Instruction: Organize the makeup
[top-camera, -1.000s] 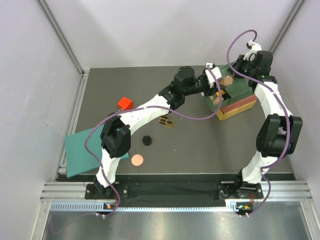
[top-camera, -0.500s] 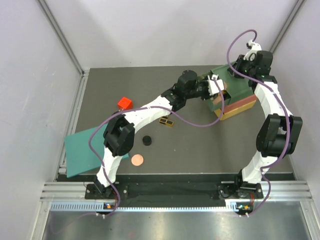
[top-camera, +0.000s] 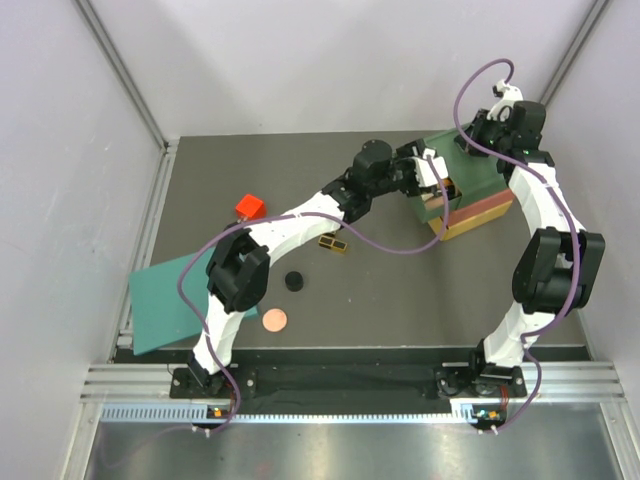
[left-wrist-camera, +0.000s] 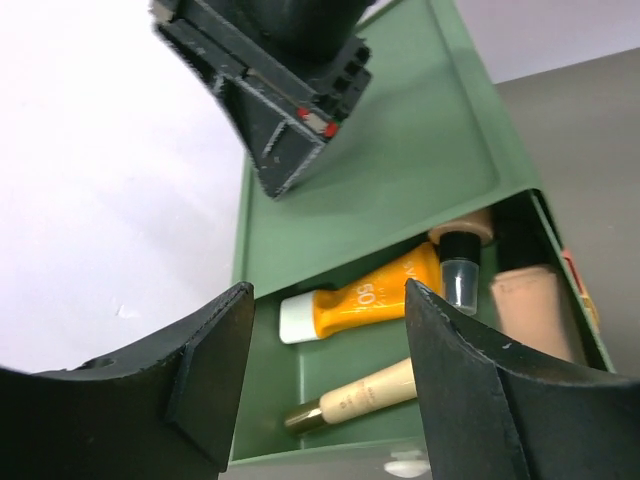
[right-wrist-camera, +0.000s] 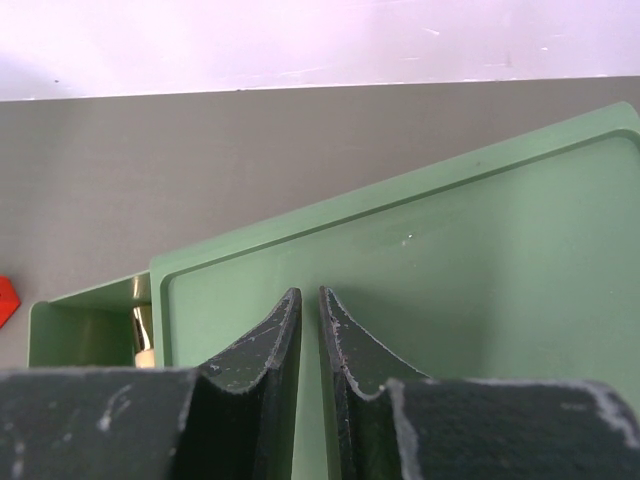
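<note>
My left end effector hangs with fingers wide apart over the open green drawer; right below it lie the orange tube, cream stick and a beige bottle. Just beyond, my right end effector, fingers almost together on nothing, sits over the drawer box top. Well to the left of the left one, on the bench: palette, black compact, copper disc, a red block.
</note>
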